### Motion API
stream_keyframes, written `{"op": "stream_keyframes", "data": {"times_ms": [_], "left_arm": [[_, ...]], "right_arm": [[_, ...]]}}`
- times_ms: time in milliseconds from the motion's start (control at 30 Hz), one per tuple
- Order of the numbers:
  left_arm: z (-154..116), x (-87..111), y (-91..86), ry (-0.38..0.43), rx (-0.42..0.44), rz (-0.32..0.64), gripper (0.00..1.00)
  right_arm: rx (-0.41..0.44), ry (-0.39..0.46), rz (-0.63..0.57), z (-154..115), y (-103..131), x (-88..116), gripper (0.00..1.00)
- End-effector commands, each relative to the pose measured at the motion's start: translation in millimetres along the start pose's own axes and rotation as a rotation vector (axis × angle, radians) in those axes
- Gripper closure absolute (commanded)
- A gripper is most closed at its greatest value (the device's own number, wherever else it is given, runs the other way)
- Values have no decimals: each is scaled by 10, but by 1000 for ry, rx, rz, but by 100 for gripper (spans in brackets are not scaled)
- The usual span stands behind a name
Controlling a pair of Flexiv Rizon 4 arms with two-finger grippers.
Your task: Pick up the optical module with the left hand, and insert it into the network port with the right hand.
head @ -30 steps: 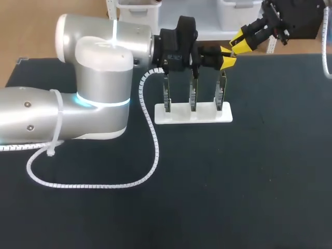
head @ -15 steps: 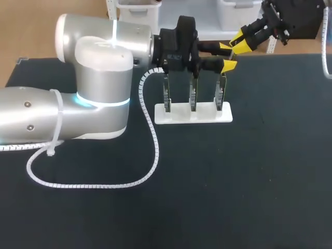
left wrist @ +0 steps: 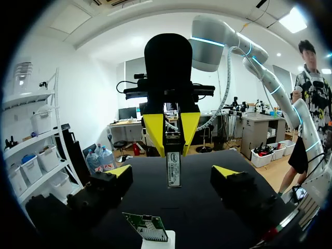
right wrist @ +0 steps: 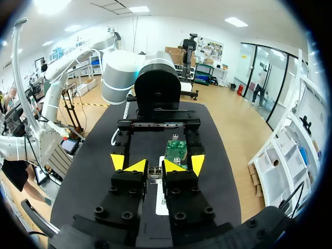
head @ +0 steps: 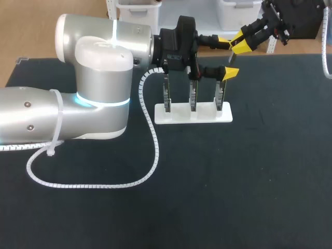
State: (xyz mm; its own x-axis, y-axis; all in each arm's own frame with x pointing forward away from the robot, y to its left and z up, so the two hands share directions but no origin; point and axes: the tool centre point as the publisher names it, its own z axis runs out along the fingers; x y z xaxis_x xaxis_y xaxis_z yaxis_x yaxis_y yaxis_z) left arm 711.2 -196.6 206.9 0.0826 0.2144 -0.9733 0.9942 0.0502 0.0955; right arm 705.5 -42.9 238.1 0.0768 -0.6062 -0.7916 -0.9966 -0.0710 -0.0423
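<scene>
The optical module (left wrist: 173, 168), a slim metal bar, hangs from my right gripper (left wrist: 173, 149), which is shut on its upper end. In the right wrist view the module (right wrist: 154, 174) sits between the right gripper's (right wrist: 154, 167) yellow tips. My left gripper (head: 227, 56) stands open around it, its tips wide apart on either side and clear of the module. The left gripper (left wrist: 173, 173) touches nothing. Below, green circuit boards (head: 220, 91) with the network ports stand upright in a white holder (head: 193, 114). In the head view the module is small but can be made out.
Three boards stand in a row in the holder, the nearest one (left wrist: 145, 226) just under my left gripper. A white spiral cable (head: 150, 155) from the left arm loops over the black table (head: 233, 181) to the left of the holder.
My left gripper has opened wide and let go of the module, which stays in the right gripper. Neither arm has shifted noticeably.
</scene>
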Motion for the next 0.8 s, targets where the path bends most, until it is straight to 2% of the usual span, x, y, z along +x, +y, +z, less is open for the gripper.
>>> {"op": "stream_keyframes", "data": {"times_ms": [33,400,667,800], "left_arm": [[1,-9,19,5,5,-2,0],[1,-9,19,5,5,-2,0],[-141,-75,63,143,-1,25,0],[-223,-58,94,196,18,-1,0]], "right_arm": [[2,0,0,0,8,1,100],[2,0,0,0,8,1,100],[2,0,0,0,8,1,100],[2,0,0,0,8,1,100]]}}
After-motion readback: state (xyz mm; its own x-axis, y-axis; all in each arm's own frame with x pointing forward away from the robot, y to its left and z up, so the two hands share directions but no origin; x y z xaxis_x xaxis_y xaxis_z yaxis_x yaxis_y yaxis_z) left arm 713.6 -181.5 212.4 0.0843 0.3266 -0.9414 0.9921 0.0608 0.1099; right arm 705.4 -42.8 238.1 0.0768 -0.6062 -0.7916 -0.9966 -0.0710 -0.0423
